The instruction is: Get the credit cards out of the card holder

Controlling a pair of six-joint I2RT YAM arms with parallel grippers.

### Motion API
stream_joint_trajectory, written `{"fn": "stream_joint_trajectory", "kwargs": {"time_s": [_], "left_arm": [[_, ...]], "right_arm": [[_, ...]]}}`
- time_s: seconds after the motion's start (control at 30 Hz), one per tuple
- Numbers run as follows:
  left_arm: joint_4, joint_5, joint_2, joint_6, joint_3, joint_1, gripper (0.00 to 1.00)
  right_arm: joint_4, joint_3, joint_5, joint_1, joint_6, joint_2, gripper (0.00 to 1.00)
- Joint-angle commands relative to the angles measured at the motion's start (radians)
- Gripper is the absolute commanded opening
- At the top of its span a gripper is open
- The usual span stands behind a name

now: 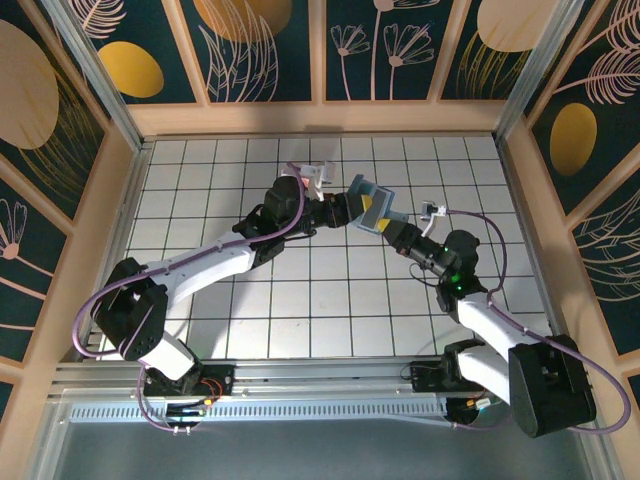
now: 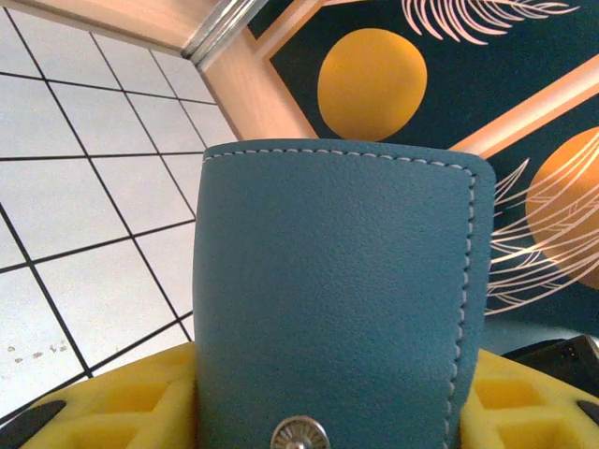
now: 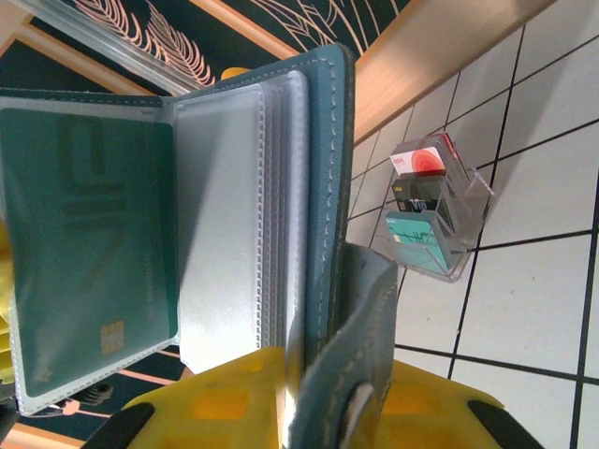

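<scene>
A lab-like robot test enclosure: white gridded tabletop (image 1: 330,300) walled by wood-framed patterned panels (image 1: 265,60), aluminium rail (image 1: 300,410) along the bottom.

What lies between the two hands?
The open card holder, held up, left hand on one half and right hand on the other; the top view shows it.

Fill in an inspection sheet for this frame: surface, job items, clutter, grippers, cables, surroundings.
Surface: white gridded table.
Job's things: holder held open above the table between the arms; a teal card with a chip sits in a clear sleeve.
Clutter: clear box on the table, with red, black and teal items inside.
Grippers: left gripper clamps the holder's outer cover; right gripper has its pads against the cover edge and strap.
Cables: purple cables loop along both arms.
Surroundings: wooden frame; dark panels with gold discs and leaf drawings.
</scene>
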Motion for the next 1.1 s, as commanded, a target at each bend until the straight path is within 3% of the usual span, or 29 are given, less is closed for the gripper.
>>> {"fn": "stream_joint_trajectory", "kwargs": {"time_s": [0.0,0.37,0.6,0.77,0.83,0.9,1.07], "left_arm": [[0.082,0.018,-0.036,-0.013,-0.008,0.007,0.06],[0.106,0.048,-0.02,-0.024,0.003,0.007,0.07],[0.11,0.053,-0.02,-0.028,0.005,0.007,0.07],[0.102,0.041,-0.03,-0.027,0.0,0.008,0.08],[0.098,0.037,-0.031,-0.026,-0.002,0.007,0.16],[0.088,0.031,-0.031,-0.023,-0.002,0.008,0.32],[0.091,0.056,-0.008,-0.018,-0.005,0.009,0.64]], "right_arm": [[0.026,0.036,-0.008,0.009,-0.015,-0.016,0.16],[0.072,0.051,-0.064,0.014,-0.009,-0.015,0.14],[0.065,0.065,-0.081,0.016,-0.021,-0.002,0.19],[0.018,0.073,-0.062,0.015,-0.047,-0.019,0.03],[-0.019,0.081,-0.052,0.016,-0.064,-0.039,0.0],[-0.095,0.098,-0.026,0.016,-0.097,-0.063,0.0],[-0.447,0.208,0.112,0.032,-0.215,-0.128,0.0]]}}
